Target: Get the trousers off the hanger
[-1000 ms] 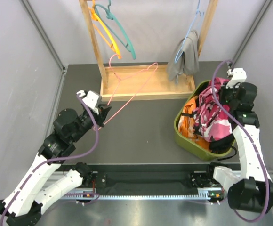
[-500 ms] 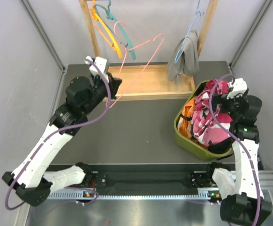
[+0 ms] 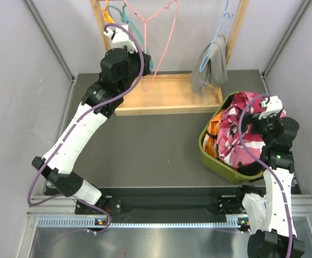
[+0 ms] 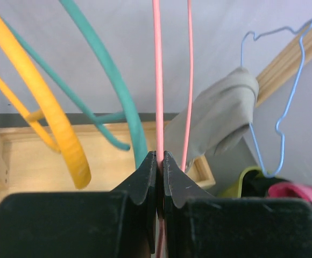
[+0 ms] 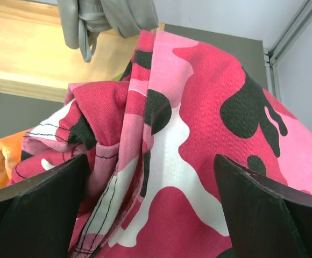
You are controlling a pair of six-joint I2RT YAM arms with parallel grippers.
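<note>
I judge I'm in the hang-up step. The left gripper (image 4: 160, 156) is clamped tight on the wire of the empty pink hanger (image 4: 157, 80) and holds it high at the left end of the wooden rack (image 3: 167, 102), beside the green hanger (image 4: 113, 75) and the orange hanger (image 4: 37, 97). I can't see from here whether its hook is over the rack's top bar.

The right gripper (image 5: 151, 161) has its jaws spread wide and grips nothing. It hovers over the pink patterned trousers (image 5: 199, 134), which lie heaped in the green basket (image 3: 215, 164) just right of the rack's base, with the orange trousers (image 3: 214, 141) under them.

The grey trousers (image 3: 210, 62) are the job left. They hang on the blue hanger (image 4: 277, 124) at the rack's right end.

Next I'd seat the pink hook, let go with the left jaws and back away. Then I'd bring an arm to the rack's right end for the grey pair, pinching cloth rather than wire.
</note>
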